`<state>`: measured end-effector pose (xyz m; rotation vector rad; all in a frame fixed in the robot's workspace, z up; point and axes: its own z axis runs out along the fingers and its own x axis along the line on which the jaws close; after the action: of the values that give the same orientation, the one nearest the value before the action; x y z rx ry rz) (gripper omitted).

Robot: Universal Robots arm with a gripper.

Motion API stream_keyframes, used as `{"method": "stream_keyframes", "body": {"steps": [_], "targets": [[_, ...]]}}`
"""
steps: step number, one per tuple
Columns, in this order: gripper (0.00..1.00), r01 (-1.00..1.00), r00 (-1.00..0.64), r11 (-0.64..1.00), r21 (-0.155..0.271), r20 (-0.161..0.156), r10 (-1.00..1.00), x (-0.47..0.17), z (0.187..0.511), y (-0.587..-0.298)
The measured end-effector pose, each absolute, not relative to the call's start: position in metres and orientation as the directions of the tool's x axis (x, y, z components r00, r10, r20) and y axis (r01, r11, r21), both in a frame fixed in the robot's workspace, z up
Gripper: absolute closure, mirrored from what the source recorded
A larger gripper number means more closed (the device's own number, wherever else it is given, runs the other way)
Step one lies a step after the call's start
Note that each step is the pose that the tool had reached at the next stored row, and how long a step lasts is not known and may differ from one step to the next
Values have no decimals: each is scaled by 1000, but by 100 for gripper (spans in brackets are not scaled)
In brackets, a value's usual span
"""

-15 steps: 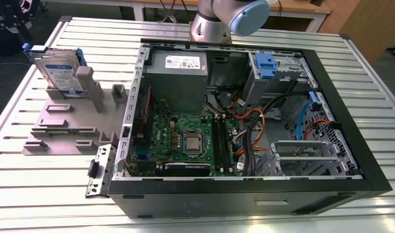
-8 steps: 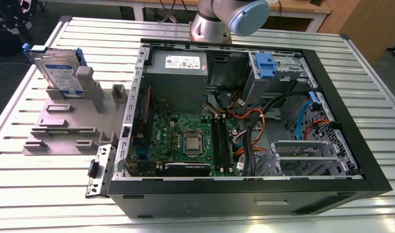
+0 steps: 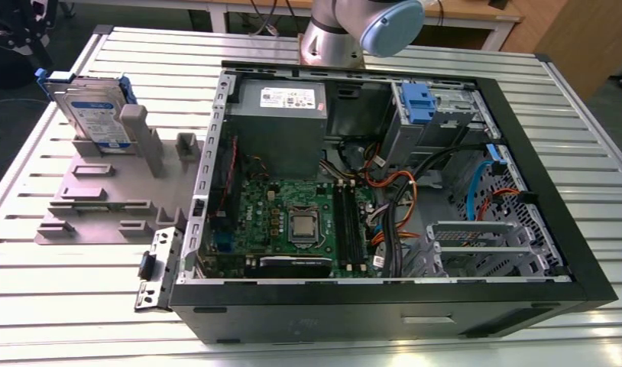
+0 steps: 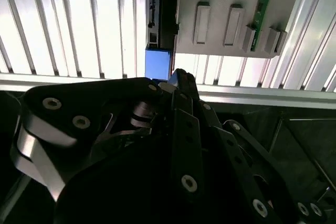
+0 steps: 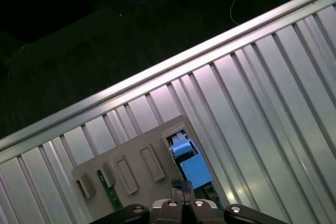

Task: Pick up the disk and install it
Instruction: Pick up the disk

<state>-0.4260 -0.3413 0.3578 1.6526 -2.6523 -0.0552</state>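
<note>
The disk (image 3: 91,107) stood on edge in the grey holder (image 3: 97,200) beside the open computer case (image 3: 561,237) in the exterior view. Both wrist views caught its blue frame (image 5: 192,167) (image 4: 157,63) just beyond the gripper (image 5: 181,186) (image 4: 178,75), whose jaws sat pressed together, empty.

On the table (image 3: 56,306), the stand (image 3: 97,202) lies at the exterior view's left of the open computer case (image 3: 393,313). The disk (image 3: 92,111) stands upright in the stand's far end, and the arm (image 3: 352,34) rises behind the case.
</note>
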Motion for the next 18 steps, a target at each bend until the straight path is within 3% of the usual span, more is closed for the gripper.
{"method": "stream_keyframes", "body": {"steps": [18], "targets": [[89,-941,-337,337,39,-5,-941,-426,355,-334]]}}
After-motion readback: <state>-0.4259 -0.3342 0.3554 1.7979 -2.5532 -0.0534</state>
